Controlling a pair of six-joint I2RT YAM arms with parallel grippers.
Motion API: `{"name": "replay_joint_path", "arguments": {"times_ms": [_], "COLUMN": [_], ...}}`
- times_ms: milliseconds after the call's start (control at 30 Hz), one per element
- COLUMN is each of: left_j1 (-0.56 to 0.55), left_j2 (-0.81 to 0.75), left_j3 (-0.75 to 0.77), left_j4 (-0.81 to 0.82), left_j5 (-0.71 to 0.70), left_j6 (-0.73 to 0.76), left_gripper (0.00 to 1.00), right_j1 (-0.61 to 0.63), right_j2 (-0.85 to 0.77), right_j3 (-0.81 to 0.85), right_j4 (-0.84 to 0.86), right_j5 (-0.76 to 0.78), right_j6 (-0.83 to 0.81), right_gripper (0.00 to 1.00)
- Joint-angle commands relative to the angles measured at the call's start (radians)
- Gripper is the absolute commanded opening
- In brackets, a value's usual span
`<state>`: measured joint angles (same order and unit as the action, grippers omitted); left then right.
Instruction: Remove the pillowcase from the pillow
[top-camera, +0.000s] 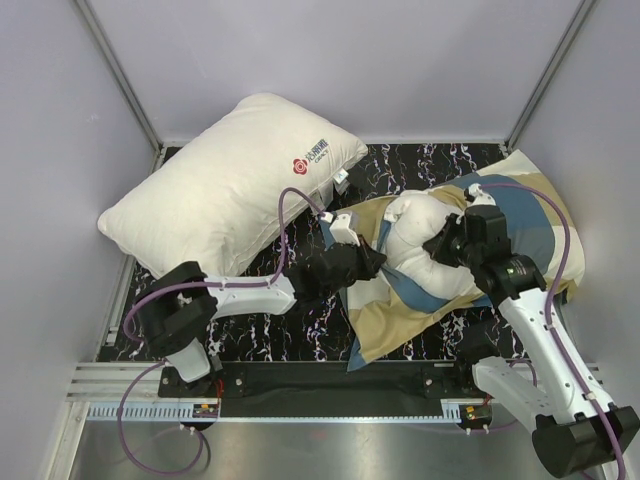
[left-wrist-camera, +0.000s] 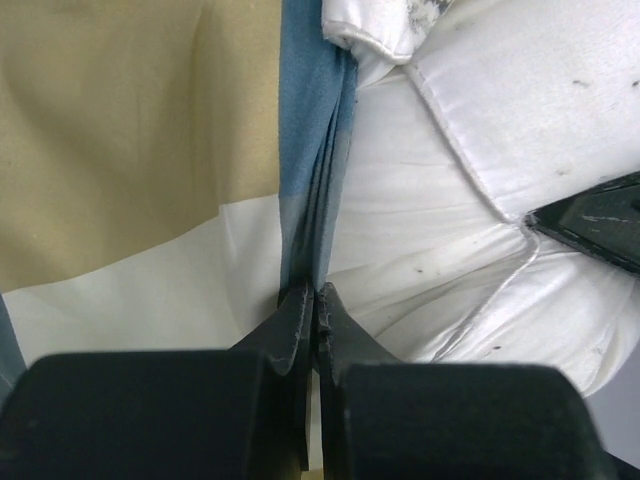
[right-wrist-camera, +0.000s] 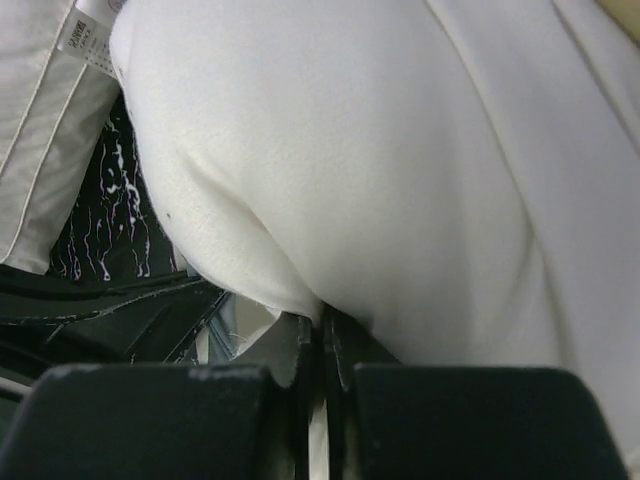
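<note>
Your pillowcase lies at the 3 o'clock side of the worktop, its long axis running roughly 9 to 3 o'clock and its open mouth facing 9 o'clock. The pillow bulges out of that mouth, its exposed end pointing toward about 10 o'clock. Your left gripper is clenched on a blue fold of the pillowcase at the mouth. Your right gripper is pinching the pillow's white fabric. A logo pillow rests at 10 o'clock, apart.
</note>
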<state>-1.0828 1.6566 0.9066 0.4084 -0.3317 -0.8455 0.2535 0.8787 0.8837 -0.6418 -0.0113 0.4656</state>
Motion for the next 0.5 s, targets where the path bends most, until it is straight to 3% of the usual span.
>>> {"name": "replay_joint_path", "arguments": {"times_ms": [0,467], "left_j1": [0.047,0.064], "left_j2": [0.055,0.150], "left_j3": [-0.100,-0.199], "left_j4": [-0.217,-0.089], "left_j5": [-0.050,-0.009], "left_j6": [0.037,-0.010], "left_gripper": [0.00,0.00], "right_j1": [-0.060,-0.100], "right_j2": [-0.041,0.039], "right_j3": [0.172,0.445], "right_j4": [0.119,0.076], "right_j5": [0.307,0.389], "right_j6": [-0.064,-0.173], "right_gripper": [0.00,0.00]}}
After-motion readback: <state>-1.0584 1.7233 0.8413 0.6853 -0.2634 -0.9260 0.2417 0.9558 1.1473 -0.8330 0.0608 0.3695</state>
